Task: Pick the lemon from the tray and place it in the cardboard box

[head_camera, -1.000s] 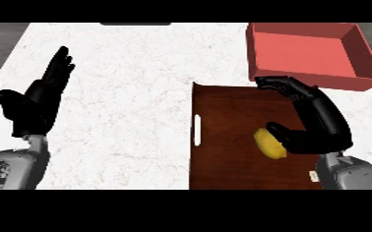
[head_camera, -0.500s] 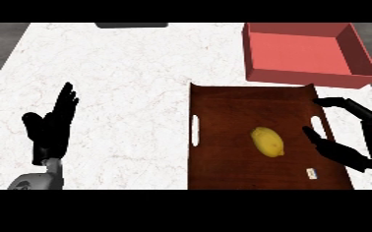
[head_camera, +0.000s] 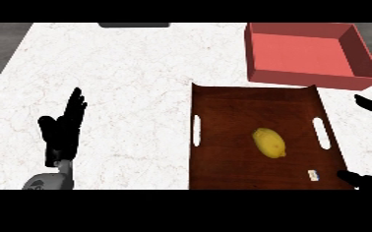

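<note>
The lemon (head_camera: 269, 142) lies in the tray (head_camera: 232, 108), a bit right of the middle and in the near half. It touches only the tray's floor. Its long way runs from far to near, and the far tip leans a little to the left.

My right hand (head_camera: 357, 179) is the closer one. It is just off the tray's right side, so the lemon lies to its left, past the right handle hole (head_camera: 321, 133). Only two black bits of this hand show at the right edge, one far and one near, well apart. I think it is spread open with nothing in it.

To get the lemon, I think this hand must go left over the rim and close on the lemon's two long sides. A small white tag (head_camera: 314, 175) lies near the tray's near right corner, and I should not bump it.

The box (head_camera: 301, 78) sits just past the tray's far edge, on the right, so it is on this hand's side too.

My left hand (head_camera: 64, 130) rests over the counter (head_camera: 131, 78) on the left. Its fingers are straight, close together and pointing far, well apart from the tray.
</note>
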Robot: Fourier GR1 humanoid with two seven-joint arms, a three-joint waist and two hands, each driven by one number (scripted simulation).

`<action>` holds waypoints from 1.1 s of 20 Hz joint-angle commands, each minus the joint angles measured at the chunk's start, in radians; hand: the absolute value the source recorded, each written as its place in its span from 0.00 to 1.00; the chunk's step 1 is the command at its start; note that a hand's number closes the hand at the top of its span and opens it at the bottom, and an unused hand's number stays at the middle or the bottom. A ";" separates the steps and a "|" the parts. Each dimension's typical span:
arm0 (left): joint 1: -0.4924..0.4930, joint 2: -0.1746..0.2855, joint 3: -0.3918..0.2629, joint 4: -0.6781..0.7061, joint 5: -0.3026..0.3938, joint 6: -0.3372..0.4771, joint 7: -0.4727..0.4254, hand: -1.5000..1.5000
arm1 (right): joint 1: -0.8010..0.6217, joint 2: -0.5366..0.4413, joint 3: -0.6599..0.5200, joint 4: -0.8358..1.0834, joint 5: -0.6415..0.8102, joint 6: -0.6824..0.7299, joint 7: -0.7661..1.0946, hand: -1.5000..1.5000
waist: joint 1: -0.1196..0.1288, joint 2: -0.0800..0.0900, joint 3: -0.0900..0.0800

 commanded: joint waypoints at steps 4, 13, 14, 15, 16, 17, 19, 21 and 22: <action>-0.015 -0.010 -0.001 0.008 -0.004 -0.014 -0.005 0.50 | -0.057 -0.096 0.028 -0.159 -0.015 0.209 0.317 0.00 | 0.016 0.002 0.000; -0.101 -0.011 0.014 0.031 -0.018 -0.004 0.066 0.50 | -0.188 -0.043 0.219 -0.246 0.067 0.350 0.666 0.00 | 0.018 0.003 0.001; -0.057 -0.016 0.021 0.036 -0.017 -0.014 0.016 0.50 | -0.152 -0.037 0.212 -0.260 0.092 0.367 0.642 0.00 | 0.014 0.001 0.001; -0.048 -0.026 0.017 0.066 -0.031 -0.006 -0.030 0.50 | -0.185 0.001 0.284 -0.209 0.140 0.347 0.677 0.00 | 0.019 0.003 0.001; -0.069 -0.022 0.031 0.070 -0.024 -0.002 0.000 0.50 | -0.178 -0.002 0.269 -0.218 0.152 0.368 0.686 0.00 | 0.015 0.002 0.001; -0.020 -0.042 -0.008 0.022 -0.047 0.010 0.001 0.50 | -0.175 -0.005 0.294 -0.237 0.139 0.401 0.742 0.00 | 0.018 0.001 0.001; -0.007 -0.034 0.008 0.033 -0.037 -0.008 -0.024 0.50 | -0.251 0.058 0.349 -0.131 0.185 0.394 0.757 0.00 | 0.023 0.003 0.001; -0.009 -0.003 0.031 -0.008 -0.008 -0.050 0.005 0.50 | -0.218 0.116 0.401 -0.224 0.220 0.406 0.844 0.00 | 0.017 0.001 0.001; -0.028 -0.033 0.015 0.018 -0.045 -0.013 0.000 0.50 | -0.235 0.126 0.367 -0.206 0.199 0.445 0.836 0.00 | 0.014 0.001 0.001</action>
